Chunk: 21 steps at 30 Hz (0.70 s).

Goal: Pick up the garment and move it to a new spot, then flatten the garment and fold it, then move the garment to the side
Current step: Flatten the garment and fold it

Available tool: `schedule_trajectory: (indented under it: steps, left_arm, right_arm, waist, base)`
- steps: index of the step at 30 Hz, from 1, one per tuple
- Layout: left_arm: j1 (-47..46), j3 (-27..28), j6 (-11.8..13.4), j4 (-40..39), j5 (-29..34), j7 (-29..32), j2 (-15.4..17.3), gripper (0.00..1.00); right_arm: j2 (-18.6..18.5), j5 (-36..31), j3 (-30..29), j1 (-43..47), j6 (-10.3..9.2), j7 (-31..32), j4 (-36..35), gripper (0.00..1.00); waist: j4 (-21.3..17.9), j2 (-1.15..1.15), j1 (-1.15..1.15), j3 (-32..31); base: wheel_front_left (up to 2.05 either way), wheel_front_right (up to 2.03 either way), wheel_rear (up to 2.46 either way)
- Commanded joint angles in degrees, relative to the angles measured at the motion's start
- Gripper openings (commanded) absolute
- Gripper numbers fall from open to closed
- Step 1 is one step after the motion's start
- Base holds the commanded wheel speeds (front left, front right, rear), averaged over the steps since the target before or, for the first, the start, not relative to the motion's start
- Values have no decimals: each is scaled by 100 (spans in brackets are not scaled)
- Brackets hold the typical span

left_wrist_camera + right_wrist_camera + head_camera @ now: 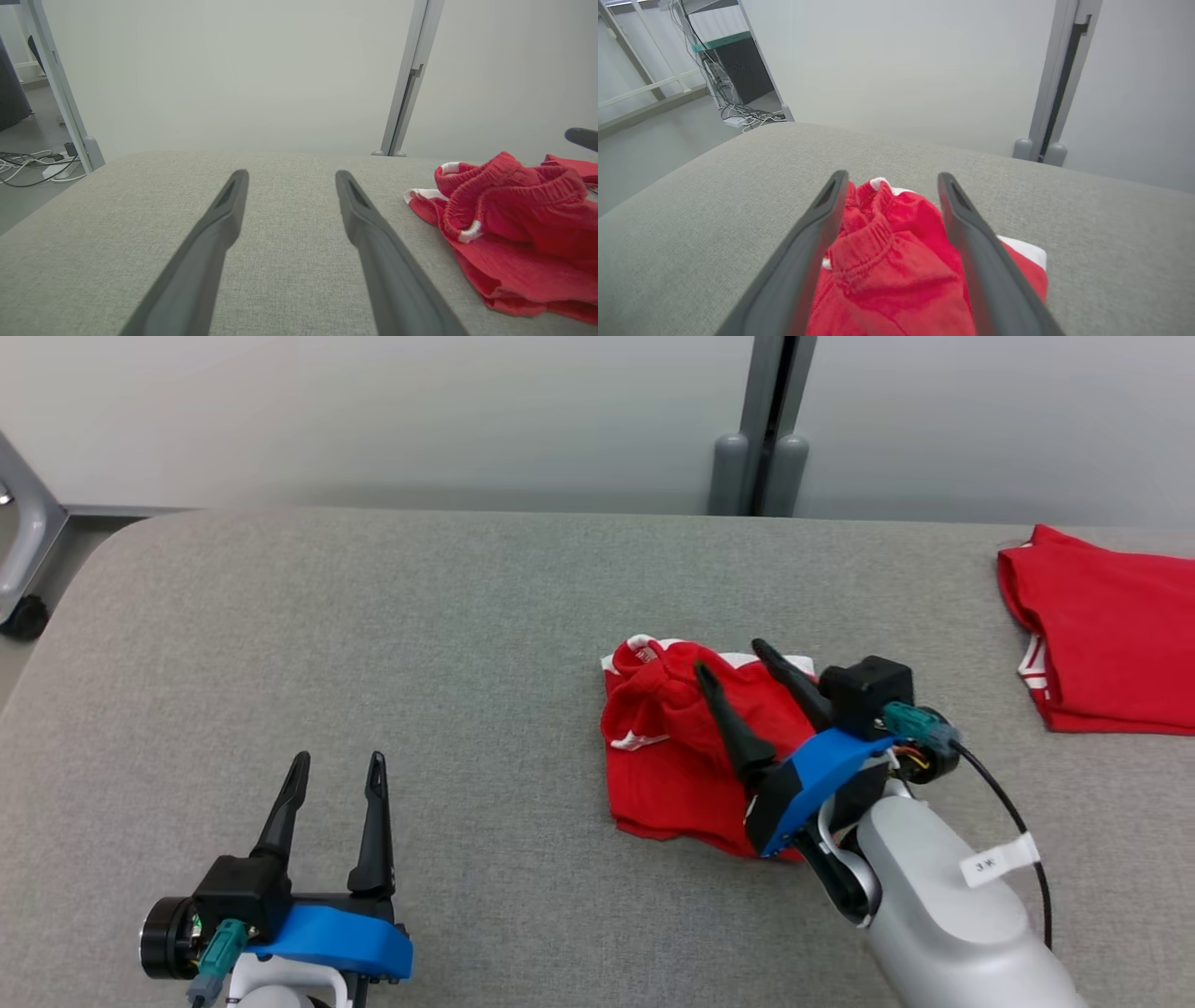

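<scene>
Right claw [729, 656] wide over crumpled garment [663, 775]

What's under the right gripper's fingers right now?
The crumpled red garment, on the grey table, lies beneath the open right gripper. Whatever the cloth covers cannot be seen.

On the table [373, 616], the garment [667, 775] lies centre-right, with another garment [1111, 635], seemingly folded, further right.

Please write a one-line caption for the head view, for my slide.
Open right gripper over a crumpled red garment on the grey table; open left gripper apart.
</scene>
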Motion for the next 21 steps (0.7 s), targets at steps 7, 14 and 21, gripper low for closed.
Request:
schedule_trajectory:
  steps: [7, 14, 21]
  left_arm:
    - [185, 140, -7, -88, 80, -22, 13, 100]
    - [333, 220, -14, -161, 155, -23, 36, 100]
    - [478, 294, -15, -264, 230, -23, 86, 100]
  right_arm:
    - [-325, -399, -788, 723, 1, -171, -784, 100]
    - [-369, -661, -1638, 1544, 1, -154, -1699, 100]
    - [-164, -871, -2178, 2417, 1, -25, -2599, 100]
  waist:
    - [-235, 0, 0, -223]
    - [-369, 0, 0, -352]
    - [-415, 0, 0, -500]
  base:
    - [0, 0, 0]
    - [0, 0, 0]
    - [0, 0, 0]
